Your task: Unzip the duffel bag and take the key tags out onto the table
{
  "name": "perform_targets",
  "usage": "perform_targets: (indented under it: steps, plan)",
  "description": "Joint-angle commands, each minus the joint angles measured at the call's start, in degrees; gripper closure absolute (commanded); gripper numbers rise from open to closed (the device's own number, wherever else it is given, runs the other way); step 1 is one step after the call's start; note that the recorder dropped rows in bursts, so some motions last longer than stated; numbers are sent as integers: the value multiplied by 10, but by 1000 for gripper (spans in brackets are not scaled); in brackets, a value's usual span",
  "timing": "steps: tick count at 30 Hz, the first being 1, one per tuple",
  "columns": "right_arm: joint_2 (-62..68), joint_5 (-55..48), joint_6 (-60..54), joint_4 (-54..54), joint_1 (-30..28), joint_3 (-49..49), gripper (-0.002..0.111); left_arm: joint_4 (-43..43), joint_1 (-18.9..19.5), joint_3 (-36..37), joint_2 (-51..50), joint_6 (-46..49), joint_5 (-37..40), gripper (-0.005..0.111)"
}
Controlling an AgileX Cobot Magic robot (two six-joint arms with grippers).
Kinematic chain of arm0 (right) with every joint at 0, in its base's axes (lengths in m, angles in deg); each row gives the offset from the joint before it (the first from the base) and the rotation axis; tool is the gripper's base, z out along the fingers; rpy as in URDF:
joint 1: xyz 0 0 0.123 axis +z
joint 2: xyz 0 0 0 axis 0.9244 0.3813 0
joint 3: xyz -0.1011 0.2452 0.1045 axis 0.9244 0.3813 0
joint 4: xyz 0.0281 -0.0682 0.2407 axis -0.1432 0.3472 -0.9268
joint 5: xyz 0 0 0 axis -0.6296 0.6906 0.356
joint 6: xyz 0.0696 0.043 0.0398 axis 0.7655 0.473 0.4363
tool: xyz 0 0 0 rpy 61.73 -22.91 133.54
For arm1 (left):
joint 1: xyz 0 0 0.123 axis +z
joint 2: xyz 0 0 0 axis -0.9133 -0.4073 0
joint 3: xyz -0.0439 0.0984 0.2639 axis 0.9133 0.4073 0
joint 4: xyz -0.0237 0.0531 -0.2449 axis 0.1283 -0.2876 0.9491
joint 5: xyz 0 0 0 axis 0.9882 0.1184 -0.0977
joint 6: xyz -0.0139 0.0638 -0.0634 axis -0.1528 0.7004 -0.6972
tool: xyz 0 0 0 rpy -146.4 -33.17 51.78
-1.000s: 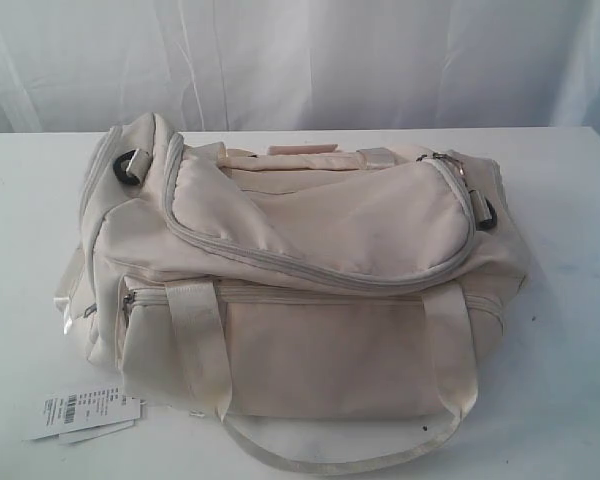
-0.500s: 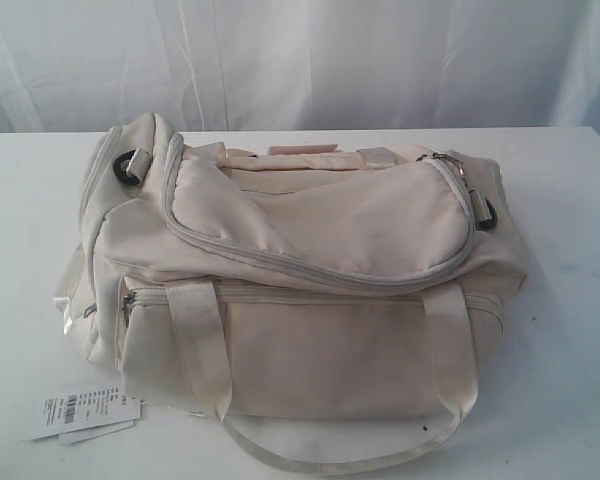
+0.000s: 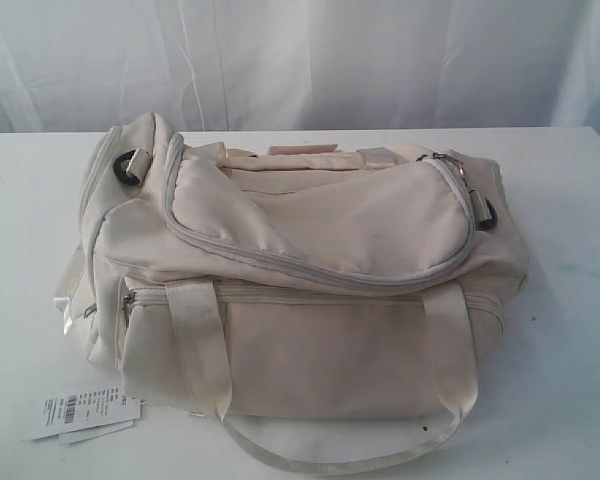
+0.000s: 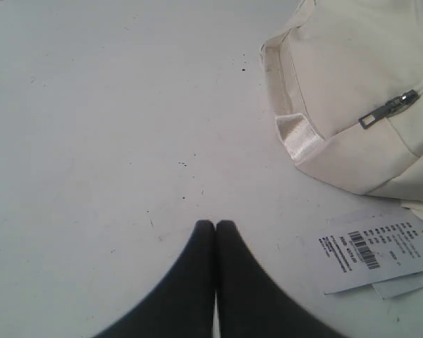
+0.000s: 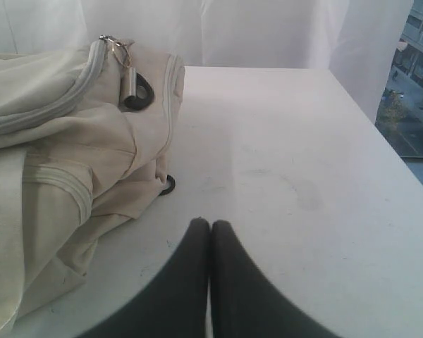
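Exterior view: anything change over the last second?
Nothing visibly changed. The duffel bag lies in the same spot on the table, its top zipper still closed and the paper label still by its near corner.

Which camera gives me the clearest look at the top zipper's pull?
Right wrist view: the top zipper pull hangs large and sharp at the duffel bag's end. Exterior view shows it small. Left wrist view shows only a side pocket's pull.
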Motion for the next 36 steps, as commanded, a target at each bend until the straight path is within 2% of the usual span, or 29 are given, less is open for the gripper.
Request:
perform_targets:
  steps: [1,8,11,14,25,30,33,36]
  plan:
    - [-3,8,1,3,1,1,108,3,-3,3,2,-3,-11,106]
    - [-3,8,1,3,1,1,108,3,-3,3,2,-3,-199,106]
    - [-3,8,1,3,1,1,108,3,-3,3,2,-3,-252,106]
    - [-3,8,1,3,1,1,108,3,-3,3,2,-3,-272,106]
    - [-3,17,1,3,1,1,108,3,-3,3,2,-3,-272,106]
    - [-3,91,1,3,1,1,108,3,-3,3,2,-4,-291,106]
    - [-3,127,1,3,1,1,108,3,-3,3,2,-6,-321,106]
    - [-3,172,1,3,1,1,108,3,-3,3,2,4,-393,106]
